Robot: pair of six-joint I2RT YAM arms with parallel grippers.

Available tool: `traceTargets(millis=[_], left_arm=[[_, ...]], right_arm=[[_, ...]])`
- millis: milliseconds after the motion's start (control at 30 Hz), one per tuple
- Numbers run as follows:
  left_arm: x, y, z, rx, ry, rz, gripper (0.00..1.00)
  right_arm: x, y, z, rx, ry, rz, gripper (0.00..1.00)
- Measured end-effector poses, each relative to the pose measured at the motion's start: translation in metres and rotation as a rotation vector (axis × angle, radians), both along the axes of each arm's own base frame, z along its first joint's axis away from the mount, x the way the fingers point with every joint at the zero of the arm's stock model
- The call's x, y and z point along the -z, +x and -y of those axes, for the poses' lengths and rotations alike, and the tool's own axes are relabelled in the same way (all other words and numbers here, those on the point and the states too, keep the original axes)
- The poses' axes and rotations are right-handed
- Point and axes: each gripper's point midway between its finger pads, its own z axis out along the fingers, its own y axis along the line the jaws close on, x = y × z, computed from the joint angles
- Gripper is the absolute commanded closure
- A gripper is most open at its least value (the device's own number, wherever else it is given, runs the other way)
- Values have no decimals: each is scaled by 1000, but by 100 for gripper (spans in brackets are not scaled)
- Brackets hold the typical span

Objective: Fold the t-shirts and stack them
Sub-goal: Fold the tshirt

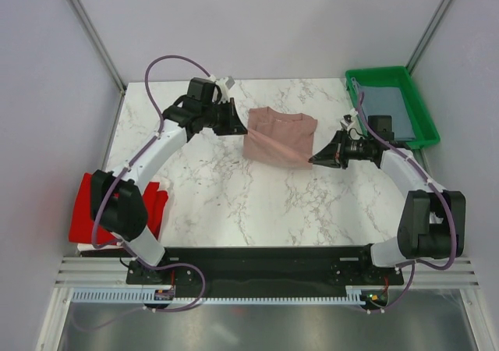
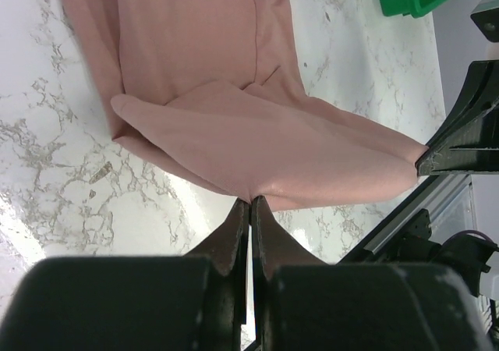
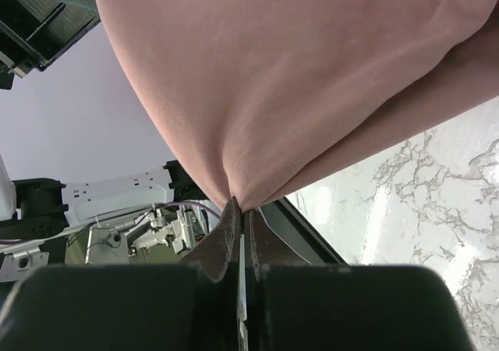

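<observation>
From above: left claw (image 1: 238,125) and right claw (image 1: 314,161) each pinch tight an edge of one soft dusty-pink cloth t-shirt (image 1: 277,136) between them. One bright red cloth t-shirt (image 1: 78,220) lies far from the left claw; one slate grey-blue cloth t-shirt (image 1: 387,109) lies near the right claw. Left wrist: fingers (image 2: 234,238) squeezed on pink cloth. Right wrist: same.

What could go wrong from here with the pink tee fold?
Left gripper and right gripper pinch the pink tee only at their fingertips, so an edge may slip out. In the top view the held edge runs diagonally across the tee, so the fold may land skewed. The rest could drag across the table.
</observation>
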Motion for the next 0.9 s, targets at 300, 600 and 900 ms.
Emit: traceTargets(millis=[300, 600, 900], left_arm=[[25, 4, 3, 21, -4, -69, 98], [36, 27, 6, 21, -16, -96, 98], [69, 106, 30, 34, -32, -54, 98]], right_arm=[[16, 16, 11, 39, -7, -26, 100], [25, 86, 21, 72, -15, 2, 100], [31, 191, 35, 111, -10, 118, 99]])
